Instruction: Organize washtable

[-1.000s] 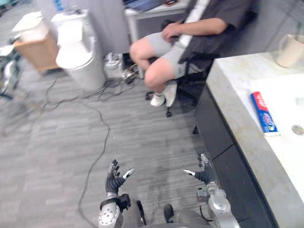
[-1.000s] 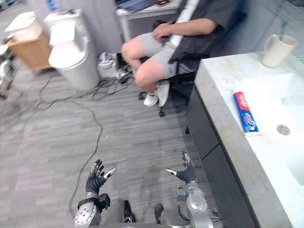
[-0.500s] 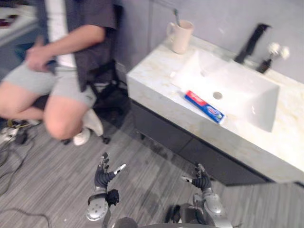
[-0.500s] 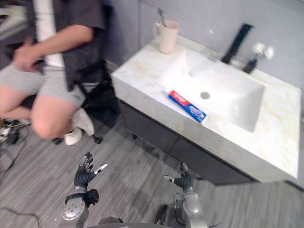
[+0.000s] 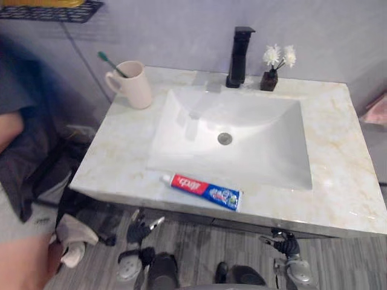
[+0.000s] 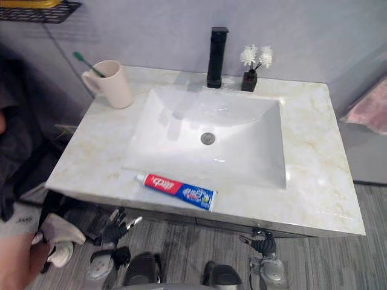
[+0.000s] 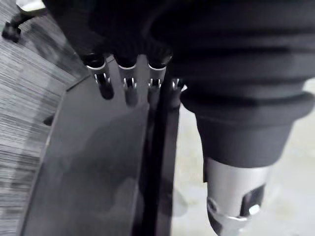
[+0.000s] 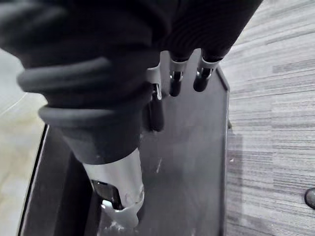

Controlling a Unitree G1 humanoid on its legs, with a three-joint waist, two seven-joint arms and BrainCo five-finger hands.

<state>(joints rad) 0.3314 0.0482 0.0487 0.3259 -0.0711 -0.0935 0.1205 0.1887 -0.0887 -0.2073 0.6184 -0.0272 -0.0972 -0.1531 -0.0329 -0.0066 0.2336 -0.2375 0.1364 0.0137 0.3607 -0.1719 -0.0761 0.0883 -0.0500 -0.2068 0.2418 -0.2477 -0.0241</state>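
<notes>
The countertop (image 5: 338, 181) around the basin (image 5: 254, 157) looks like polished pale stone with beige veins, the basin itself glossy white ceramic with a shiny metal drain (image 5: 225, 138), and the faucet (image 5: 239, 54) behind it is matt black. Mug (image 5: 134, 86) at the basin's far-left corner looks like matt cream ceramic with a green plastic toothbrush (image 5: 110, 62) in it, and the toothpaste tube (image 5: 205, 191) in front of the basin is glossy printed plastic. Under the basin I'm seeing a dark, smooth, reflective cabinet front (image 7: 98, 172) and a matt ribbed cover on my left hand (image 7: 231, 64).
</notes>
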